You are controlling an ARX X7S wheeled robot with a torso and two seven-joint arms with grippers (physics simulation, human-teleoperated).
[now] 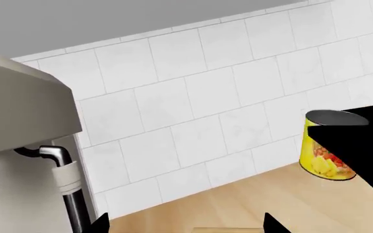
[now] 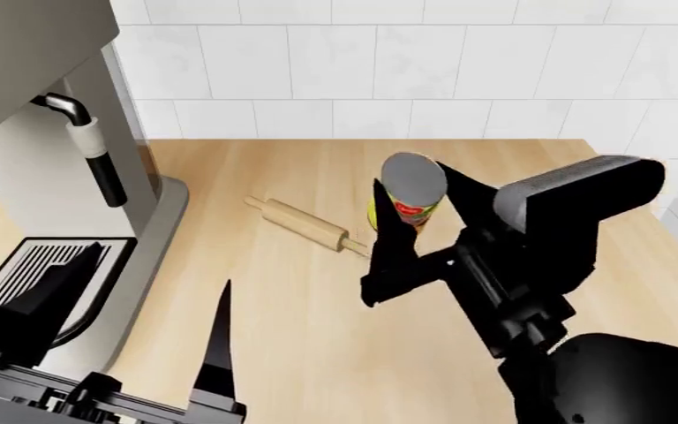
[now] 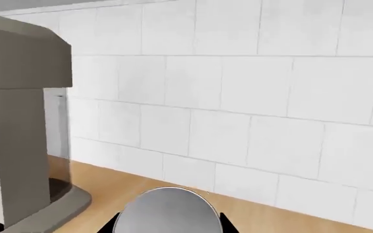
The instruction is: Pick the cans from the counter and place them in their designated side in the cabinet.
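Our right tool (image 2: 416, 231) grips the yellow-labelled can (image 2: 410, 196) between narrow fingers, lifted above the surface (image 2: 304, 327), at three o'clock from the rolling pin (image 2: 304, 223). Our left tool (image 2: 139, 300) spreads wide, holding nothing.

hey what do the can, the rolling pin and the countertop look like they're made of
The can looks like metal: a dull grey top, with a glossy printed yellow fruit label around the body. The rolling pin looks like pale unfinished wood, matte, with turned handles. The countertop shows light wood grain with a smooth matte finish; solid wood or laminate cannot be told apart in this render.
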